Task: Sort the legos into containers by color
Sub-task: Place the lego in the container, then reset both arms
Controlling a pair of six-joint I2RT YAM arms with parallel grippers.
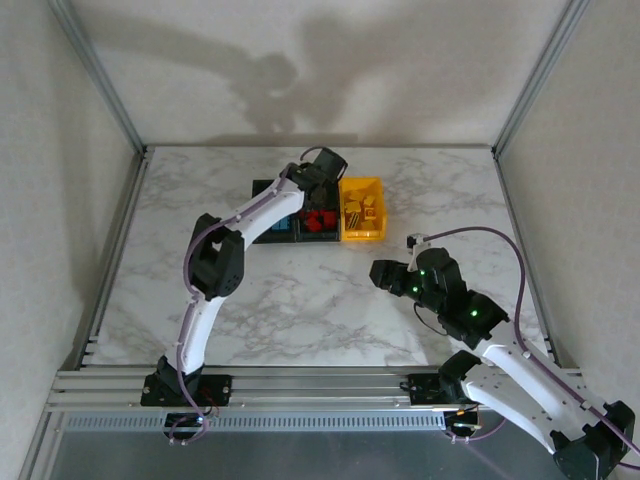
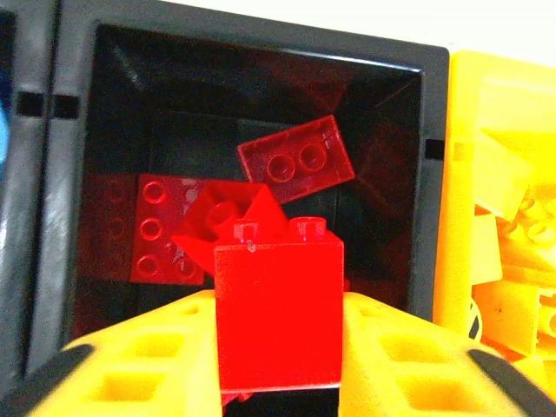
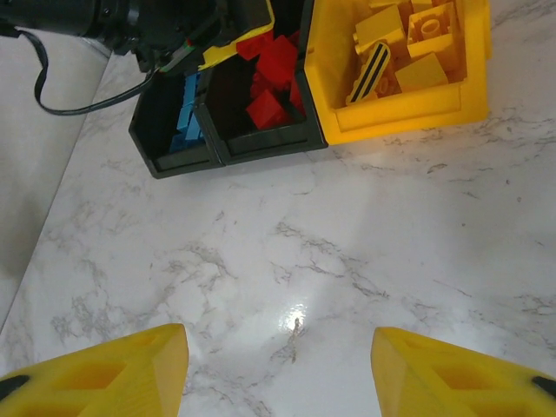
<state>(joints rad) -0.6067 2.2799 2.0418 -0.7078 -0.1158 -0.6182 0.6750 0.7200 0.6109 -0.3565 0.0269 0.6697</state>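
Middle black bin (image 2: 434, 174): moulded plastic, smooth, semi-gloss, inner walls carrying red sheen.
Red brick (image 2: 278, 321) above it: hard plastic, glossy, smooth faces, studded top.
Red bricks (image 2: 295, 161) inside it: same glossy plastic.
Yellow bin (image 3: 408, 122) on one side of it: smooth plastic, slight sheen.
Black bin (image 3: 178, 163) on its other side: same dark plastic.
Fingers (image 2: 139, 356) of left gripper (image 2: 278, 330) over it: yellow plastic, matt, moulded hollows.
Table (image 3: 287, 261) under it: marble-look top, polished, bright glint.
Rail (image 1: 320, 385), well nearer the arm bases than it: bare metal, brushed.
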